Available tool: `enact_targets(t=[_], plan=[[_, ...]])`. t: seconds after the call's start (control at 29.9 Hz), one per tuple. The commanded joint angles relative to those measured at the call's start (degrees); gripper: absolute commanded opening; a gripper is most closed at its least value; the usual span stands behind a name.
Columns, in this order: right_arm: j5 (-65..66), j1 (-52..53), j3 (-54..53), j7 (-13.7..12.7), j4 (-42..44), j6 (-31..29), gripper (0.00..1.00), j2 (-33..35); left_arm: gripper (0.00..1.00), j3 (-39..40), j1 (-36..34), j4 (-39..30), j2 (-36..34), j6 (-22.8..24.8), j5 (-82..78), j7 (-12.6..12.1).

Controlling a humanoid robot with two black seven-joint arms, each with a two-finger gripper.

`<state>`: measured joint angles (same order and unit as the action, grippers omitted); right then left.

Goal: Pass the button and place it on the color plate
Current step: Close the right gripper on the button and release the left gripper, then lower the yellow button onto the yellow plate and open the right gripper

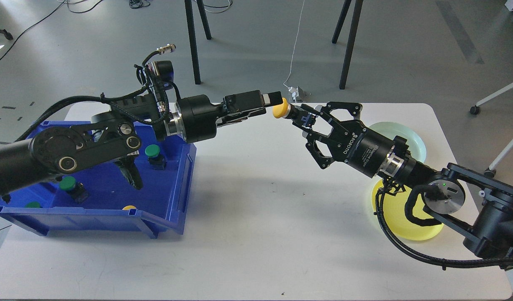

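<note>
A yellow-capped button (279,111) with a black body is held in the air above the table's far middle. My right gripper (301,117) is shut on its black body, with the cap pointing left. My left gripper (268,107) is just left of the cap with its fingers parted, and it is not holding the button. A yellow plate (407,221) lies at the right under my right arm. A pale green plate (413,140) lies behind it, partly hidden by the arm.
A blue bin (179,196) stands at the left under my left arm. It holds green buttons (152,150) (68,184) and a yellow one (129,207). The white table (260,234) spans the view. Chair and stand legs are on the floor behind.
</note>
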<state>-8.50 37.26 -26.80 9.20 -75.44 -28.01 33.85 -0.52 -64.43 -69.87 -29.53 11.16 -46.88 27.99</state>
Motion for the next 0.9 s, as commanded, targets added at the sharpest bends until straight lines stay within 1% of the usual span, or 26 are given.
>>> enact_targets(t=[0.0,0.17,0.27,0.37,0.4,0.47,0.54,0.57,0.64,0.7,0.87], plan=[[1.46,-2.79,-2.38,0.12,0.64,0.01,0.01,6.12,0.92,-0.01,0.01,0.35,0.00,-0.08,2.31,0.01],[3.40,-8.42,-3.70,0.47,0.38,0.01,0.01,16.41,0.93,-0.01,0.01,0.53,0.00,0.79,3.55,0.01],[7.07,-11.59,-3.70,2.31,0.47,0.23,0.01,20.46,0.94,-0.01,0.10,0.53,0.00,0.97,3.64,0.01],[15.94,-14.05,-3.61,4.86,0.38,9.08,0.01,22.84,0.94,-0.01,0.10,0.53,0.00,0.97,3.64,0.01],[19.54,-14.84,-3.35,5.47,0.38,12.94,0.01,22.93,0.94,-0.01,0.10,0.61,0.00,0.97,3.64,0.01],[25.17,-15.81,-2.74,5.65,0.55,20.24,0.01,22.67,0.94,-0.01,0.10,0.61,0.00,0.97,3.64,0.01],[28.87,-17.21,-2.21,5.66,0.82,25.96,0.01,22.05,0.94,-0.01,0.18,0.61,0.00,0.97,3.73,0.01],[29.67,-17.92,-2.03,5.66,0.82,27.55,0.01,21.70,0.94,-0.01,0.18,0.61,0.00,0.89,3.73,0.01],[30.64,-19.41,-1.94,5.57,1.08,29.67,0.02,20.56,0.94,-0.01,0.18,0.61,0.09,0.88,3.73,0.01],[30.73,-20.38,-1.86,5.48,2.92,30.38,0.03,19.16,0.94,-0.01,0.18,0.61,0.26,0.80,3.73,0.01],[30.56,-21.26,-1.51,4.86,7.41,29.86,0.09,15.55,0.94,0.96,0.53,0.61,0.35,0.88,3.82,0.01]])
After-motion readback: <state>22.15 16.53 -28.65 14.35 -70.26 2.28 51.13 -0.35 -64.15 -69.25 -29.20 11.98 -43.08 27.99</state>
